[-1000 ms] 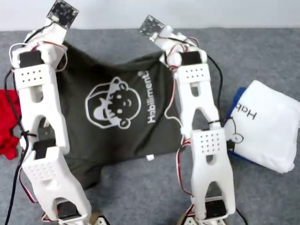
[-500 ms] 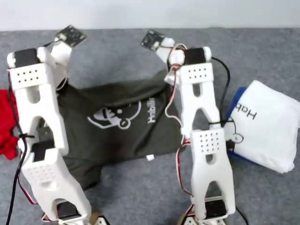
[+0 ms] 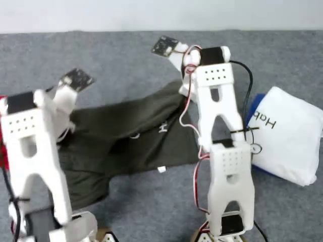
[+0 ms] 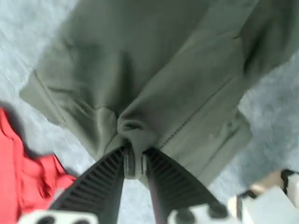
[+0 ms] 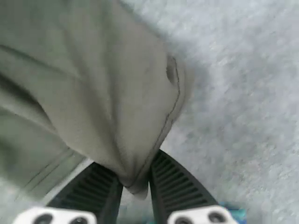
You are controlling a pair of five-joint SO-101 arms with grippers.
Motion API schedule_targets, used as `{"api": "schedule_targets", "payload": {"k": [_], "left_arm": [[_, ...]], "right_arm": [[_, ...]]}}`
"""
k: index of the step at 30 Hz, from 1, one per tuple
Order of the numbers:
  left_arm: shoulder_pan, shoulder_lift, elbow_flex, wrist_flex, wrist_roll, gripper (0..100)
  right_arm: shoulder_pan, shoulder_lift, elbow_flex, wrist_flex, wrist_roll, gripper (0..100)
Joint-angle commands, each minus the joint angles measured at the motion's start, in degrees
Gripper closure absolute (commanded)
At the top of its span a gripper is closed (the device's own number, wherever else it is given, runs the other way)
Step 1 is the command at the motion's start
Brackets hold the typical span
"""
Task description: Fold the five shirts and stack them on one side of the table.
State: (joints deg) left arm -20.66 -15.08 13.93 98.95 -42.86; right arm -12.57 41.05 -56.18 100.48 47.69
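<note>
Olive shirt (image 3: 131,146) is held by left hand (image 4: 134,159) and right hand (image 5: 135,179), each clamped on bunched fabric, body draping below them. Likely mid-fold; next move: lay held edge evenly onto near hem.

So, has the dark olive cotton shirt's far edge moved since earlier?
Yes: the dark olive cotton shirt folded down the high view, level with the unmoved folded white shirt.
</note>
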Motion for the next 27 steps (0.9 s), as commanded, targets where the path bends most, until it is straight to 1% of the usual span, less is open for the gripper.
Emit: {"api": "schedule_targets", "payload": {"k": [1,6,10,15,17,19,20,21,24,25,27], "left_arm": [[-4.9,-7.5,5.7,1.8,-2.7,100],[-12.4,-10.9,12.0,1.7,-7.1,100],[-16.7,-10.8,14.6,1.4,-10.4,100],[-19.0,-11.0,15.9,1.4,-12.3,100],[-19.2,-11.1,15.9,1.5,-12.5,100],[-19.2,-11.4,15.9,1.6,-14.2,99],[-19.3,-11.9,15.9,1.6,-15.0,98],[-20.0,-12.5,15.9,1.6,-15.6,96],[-21.5,-15.8,15.7,1.6,-15.6,88],[-22.0,-17.3,15.7,1.6,-15.6,87],[-22.5,-20.6,15.8,1.6,-15.6,86]], "right_arm": [[-0.7,-14.1,15.5,2.4,1.5,98.8],[-0.7,-21.8,29.7,2.3,1.5,98.8],[-0.8,-22.9,35.5,2.3,1.1,98.8],[-2.0,-23.0,38.1,2.3,1.1,98.8],[-2.3,-22.9,38.2,2.3,1.1,98.7],[-2.4,-23.5,38.2,2.5,1.1,97.5],[-2.2,-24.0,38.2,2.6,0.5,95.1],[-2.2,-24.9,38.3,2.6,-0.1,90.7],[-0.7,-29.3,39.2,2.6,-2.5,73.4],[-0.4,-30.8,39.4,2.5,-3.1,69.6],[-0.2,-33.5,39.5,2.5,-3.3,68.2]]}}
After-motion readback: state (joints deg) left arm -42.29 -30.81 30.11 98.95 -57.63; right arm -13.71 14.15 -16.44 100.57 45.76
